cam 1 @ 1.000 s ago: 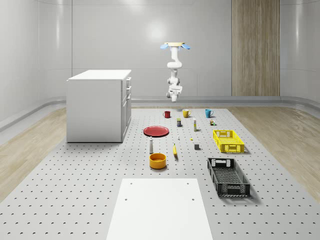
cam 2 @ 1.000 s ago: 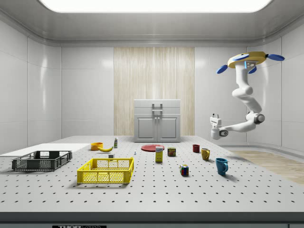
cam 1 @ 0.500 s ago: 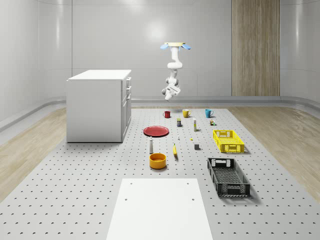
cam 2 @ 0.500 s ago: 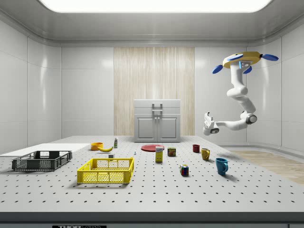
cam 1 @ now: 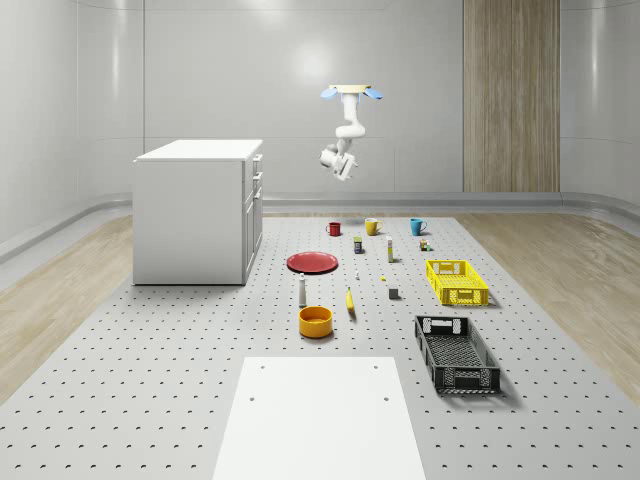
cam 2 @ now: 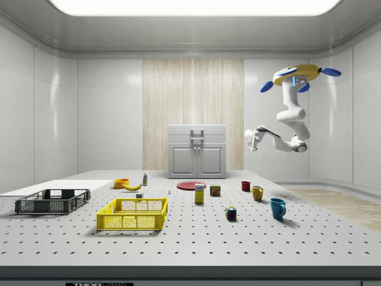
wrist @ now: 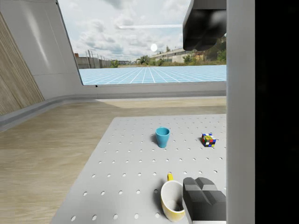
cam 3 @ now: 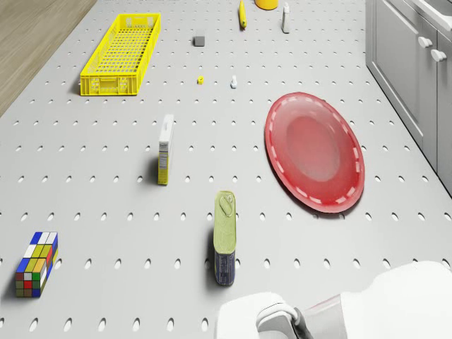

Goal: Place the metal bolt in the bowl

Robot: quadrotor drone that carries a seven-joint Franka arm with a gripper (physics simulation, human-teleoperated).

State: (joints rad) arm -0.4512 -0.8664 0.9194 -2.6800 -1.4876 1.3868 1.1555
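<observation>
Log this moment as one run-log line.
drone: hovering above table's far end | gripper: raised, holding nothing | bolt: on table | bowl: holds nothing

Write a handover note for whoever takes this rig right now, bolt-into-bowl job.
Gripper: open, empty, high in the air near the mugs' end of the table.
Drone: hovers above that end.
Metal bolt: on the table between the red plate and the yellow crate, untouched.
Bowl: orange, near the banana, nothing seen inside.
Done: nothing yet.
Left: descend, grasp bolt, carry to bowl, release.
</observation>
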